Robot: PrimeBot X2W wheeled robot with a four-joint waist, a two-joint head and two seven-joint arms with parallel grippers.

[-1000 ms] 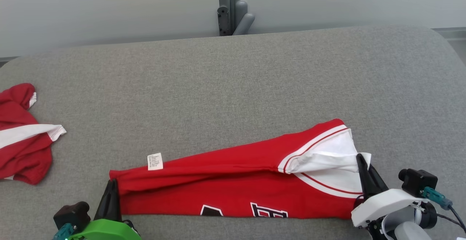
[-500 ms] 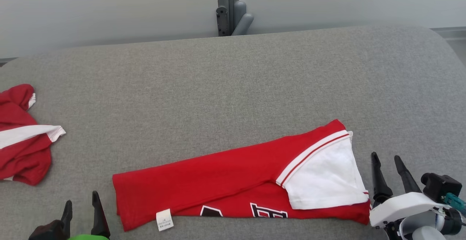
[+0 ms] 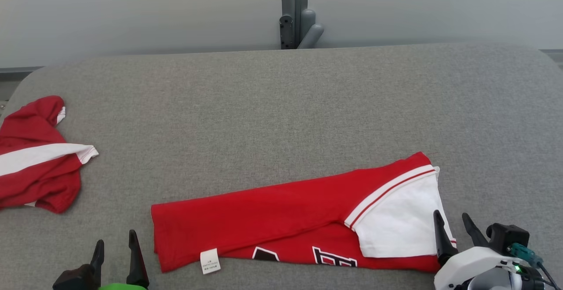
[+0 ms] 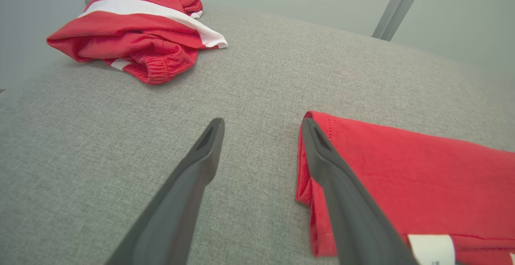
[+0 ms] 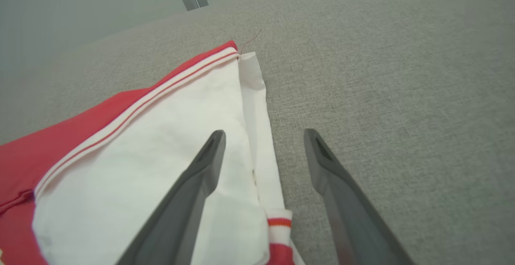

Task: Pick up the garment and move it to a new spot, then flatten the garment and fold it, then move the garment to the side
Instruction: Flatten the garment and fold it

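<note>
The grey surface [image 3: 281, 105] carries the red garment [image 3: 272, 211], folded into a slanted band. Its layers sit skewed, so a further fold may lock that in. The left end effector [image 3: 116, 237] is open just beside the garment's left end. The right end effector [image 3: 450, 214] is open astride its white right edge, fingers pointing forward.

A crumpled red-and-white shirt [image 3: 39, 180] is seen at the left edge of the frame, laid on a grey fabric surface [image 3: 281, 114]; a grey metal post [image 3: 294, 8] is set at top centre
</note>
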